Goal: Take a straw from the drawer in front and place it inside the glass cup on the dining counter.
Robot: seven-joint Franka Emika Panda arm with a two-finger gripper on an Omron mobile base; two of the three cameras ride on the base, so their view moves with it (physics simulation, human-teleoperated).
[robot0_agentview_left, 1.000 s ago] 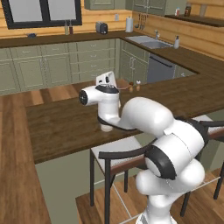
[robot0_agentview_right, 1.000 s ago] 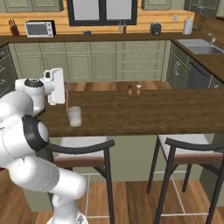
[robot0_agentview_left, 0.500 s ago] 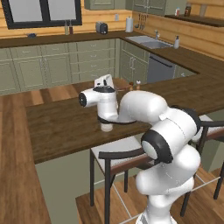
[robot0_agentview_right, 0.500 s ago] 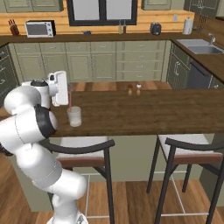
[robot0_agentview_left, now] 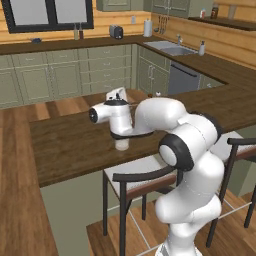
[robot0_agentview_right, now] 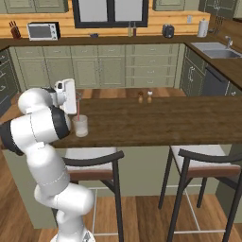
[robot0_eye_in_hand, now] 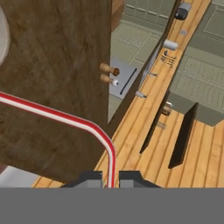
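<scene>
My gripper (robot0_eye_in_hand: 110, 179) is shut on the straw (robot0_eye_in_hand: 65, 117), a thin red stick with a white stripe that runs up from between the fingertips and bends left. In the right base view the gripper (robot0_agentview_right: 77, 97) hovers just above the glass cup (robot0_agentview_right: 81, 125). There the straw (robot0_agentview_right: 78, 108) hangs down and seems to dip into the cup's mouth. The cup (robot0_agentview_left: 121, 144) stands near the front edge of the dining counter (robot0_agentview_right: 156, 120), under my hand. The drawer is out of view.
Two small shakers (robot0_agentview_right: 144, 98) stand at the counter's far edge, right of the cup. Two dark-framed stools (robot0_agentview_right: 92, 158) (robot0_agentview_right: 203, 156) sit below the front edge. Green cabinets, a sink (robot0_agentview_right: 215, 49) and a microwave (robot0_agentview_right: 42, 30) line the back wall.
My hand has shifted a little toward the cup with the straw in it, and the elbow has folded in closer. The cup has not moved.
</scene>
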